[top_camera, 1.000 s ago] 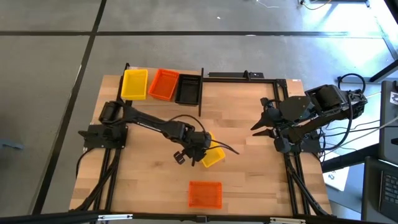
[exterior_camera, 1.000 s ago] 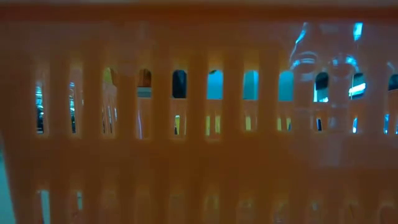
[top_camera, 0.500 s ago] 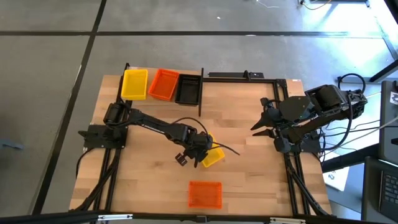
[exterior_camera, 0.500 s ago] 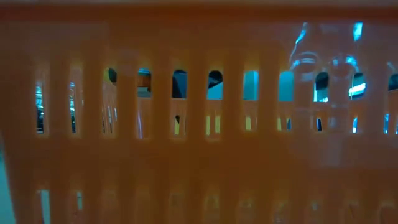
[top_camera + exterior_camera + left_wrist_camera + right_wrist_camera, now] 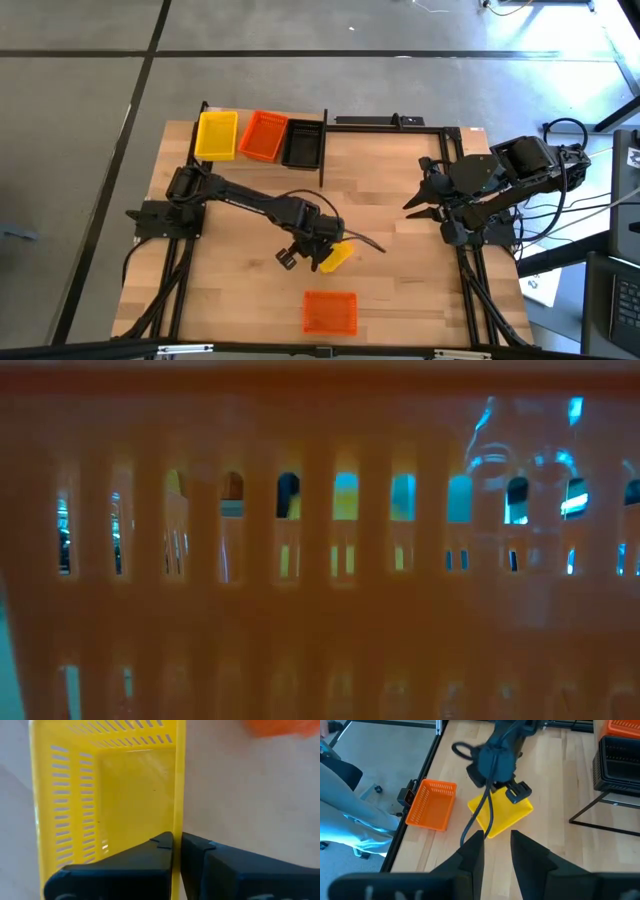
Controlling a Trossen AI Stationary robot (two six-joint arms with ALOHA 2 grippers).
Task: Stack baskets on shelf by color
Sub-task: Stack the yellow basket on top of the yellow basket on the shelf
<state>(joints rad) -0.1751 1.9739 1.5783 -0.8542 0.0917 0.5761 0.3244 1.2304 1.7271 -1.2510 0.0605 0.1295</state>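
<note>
A yellow basket (image 5: 338,256) sits mid-table, tilted, with my left gripper (image 5: 176,842) shut on its side wall; the right wrist view shows the basket (image 5: 505,815) under that arm. An orange basket (image 5: 329,312) rests flat by the near edge and fills the low view (image 5: 320,610). The shelf (image 5: 324,150) at the far left holds a yellow basket (image 5: 216,135), an orange one (image 5: 263,135) and a black one (image 5: 302,143). My right gripper (image 5: 496,842) hangs open, high over the table's right side. My left gripper pinches the yellow basket's long side wall (image 5: 176,827), one finger inside the basket and one outside. The fingers come from above, pointing steeply down. The basket sits tilted in the hold; whether it is clear of the table I cannot tell.
Black frame bars (image 5: 395,122) run along the far edge right of the shelf. A person's light-blue trouser legs show beyond the table's near edge. Bare wood (image 5: 400,280) lies between the two arms.
My left gripper has shut on the yellow basket's side wall and shifted slightly toward the near edge. The basket has tipped and shows narrower from above than before. My right arm has kept still.
</note>
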